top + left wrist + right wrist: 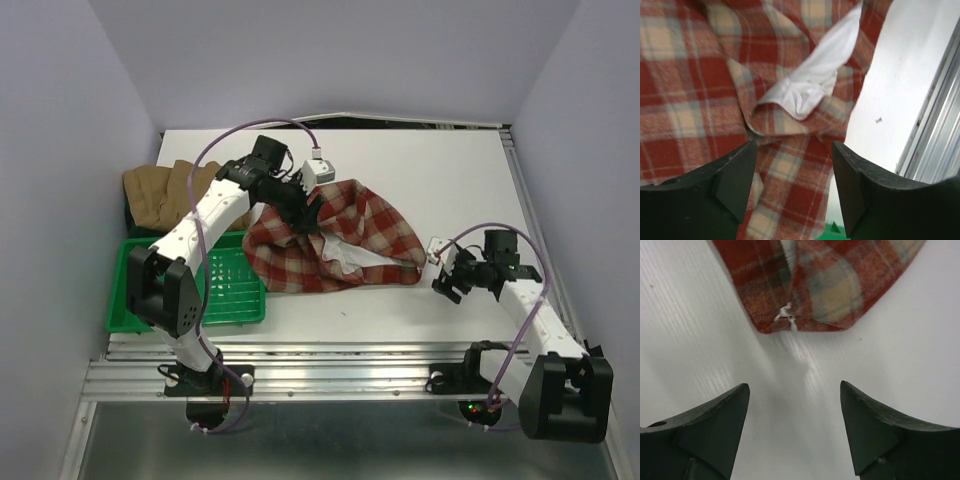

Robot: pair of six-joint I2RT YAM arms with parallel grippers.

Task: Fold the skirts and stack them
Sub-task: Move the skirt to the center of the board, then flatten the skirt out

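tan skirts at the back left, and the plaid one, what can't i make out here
- tan skirts: top view, the left arm covers their right side; their number cannot be counted.
- plaid skirt: both wrist views cut it off at the frame edges.
- green tray: top view, the left arm hides its left part.

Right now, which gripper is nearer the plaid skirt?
Right. The left gripper is high over the plaid skirt; the right gripper sits just off its corner, over the table.
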